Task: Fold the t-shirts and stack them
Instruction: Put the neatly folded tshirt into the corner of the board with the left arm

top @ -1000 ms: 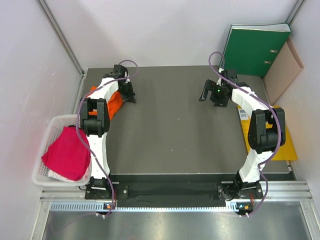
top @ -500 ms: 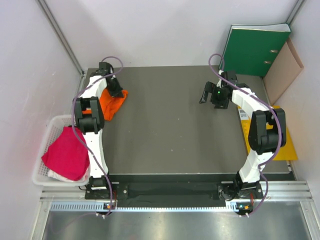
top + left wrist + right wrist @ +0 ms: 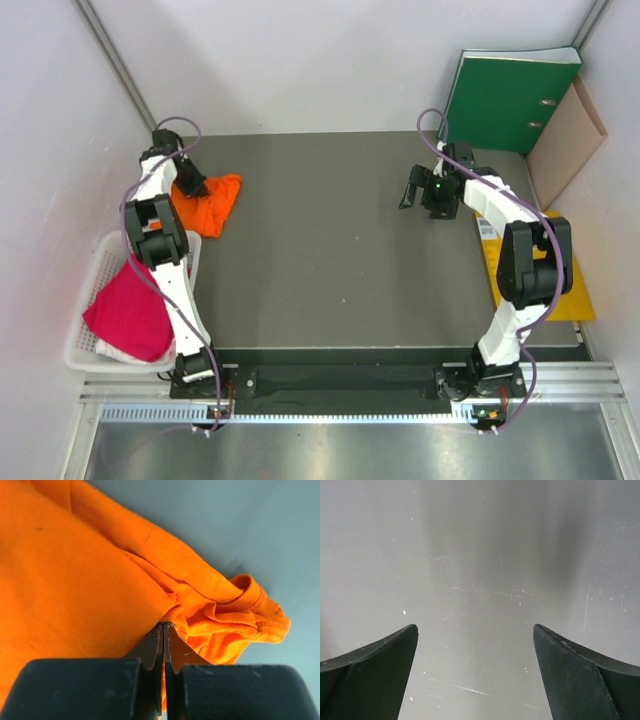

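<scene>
The bright orange soft cloth t-shirt (image 3: 208,203) lay crumpled at the far left corner of the dark grey tabletop (image 3: 340,260), its bulk spread towards the middle from where I held it. My left gripper (image 3: 190,184) was pinched tight on a gathered fold of it. In my left wrist view the two black fingers of the left gripper (image 3: 164,630) met with barely a slit between them. The orange cloth (image 3: 75,580) puckered into the tips, and a rolled hem bunched off to the right over the grey surface. Whether the cloth was lifted off the table where I held it, I could not tell.

The magenta-pink cloth t-shirt (image 3: 130,310) sat heaped in the white plastic mesh basket (image 3: 112,241) beside the table's left edge, lying within the basket's near rim.

My right gripper (image 3: 424,191) hung over the far right of the table, well apart from both shirts. Its fingers (image 3: 367,672) were spread wide, with only bare scuffed tabletop between them. A flat yellow envelope (image 3: 572,290) lay along the right edge, and a green ring binder (image 3: 510,95) leaned at the far right corner.
</scene>
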### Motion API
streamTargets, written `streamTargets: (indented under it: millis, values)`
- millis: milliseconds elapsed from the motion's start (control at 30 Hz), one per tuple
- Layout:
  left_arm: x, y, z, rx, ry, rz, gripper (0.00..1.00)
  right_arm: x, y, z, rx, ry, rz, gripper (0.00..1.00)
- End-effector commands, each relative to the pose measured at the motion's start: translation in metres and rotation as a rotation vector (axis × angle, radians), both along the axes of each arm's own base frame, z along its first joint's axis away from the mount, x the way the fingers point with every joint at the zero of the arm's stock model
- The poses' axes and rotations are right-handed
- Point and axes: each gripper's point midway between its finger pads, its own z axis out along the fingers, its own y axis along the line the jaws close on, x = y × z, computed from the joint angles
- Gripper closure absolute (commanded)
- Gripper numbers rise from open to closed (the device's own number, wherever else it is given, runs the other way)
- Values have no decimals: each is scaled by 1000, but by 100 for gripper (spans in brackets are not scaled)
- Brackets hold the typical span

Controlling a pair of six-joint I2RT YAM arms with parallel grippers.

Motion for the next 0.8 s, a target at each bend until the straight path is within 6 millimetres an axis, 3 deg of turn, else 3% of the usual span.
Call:
streamTargets:
  millis: [0, 100, 200, 300, 467, 500, 533, 600, 633, 700, 733, 767]
  values:
    - [-4, 41, -9, 90, 26, 42, 100, 0, 1, 24, -1, -66, 17, 2]
    - [-9, 62, -7, 104, 27, 92, 100, -2, 2, 23, -1, -60, 19, 2]
    - [-7, 63, 2, 64, -15, 74, 100, -4, 2, 22, 1, -59, 18, 2]
    - [6, 44, 29, -12, -122, 0, 100, -4, 2, 23, 3, -61, 14, 2]
    - [20, 10, 110, -45, -341, -75, 95, -2, 4, 24, 8, -65, 11, 2]
    - [18, -1, 120, -62, -360, -97, 83, -1, 4, 25, 9, -69, 12, 2]
    - [18, -17, 142, -63, -401, -132, 71, 0, 4, 25, 9, -71, 12, 2]
    - [13, -38, 155, -72, -421, -187, 49, 1, 5, 27, 7, -79, 12, 1]
    - [8, -61, 172, -82, -451, -238, 26, 2, 5, 28, 4, -83, 11, 1]
    - [-4, -87, 182, -74, -459, -311, 7, 1, 3, 27, -14, -84, 3, 0]
    - [-9, -115, 181, -65, -449, -369, 1, 1, 2, 26, -21, -84, 1, 0]
    - [-14, -128, 177, -26, -435, -423, 1, 0, 0, 24, -38, -82, -5, 0]
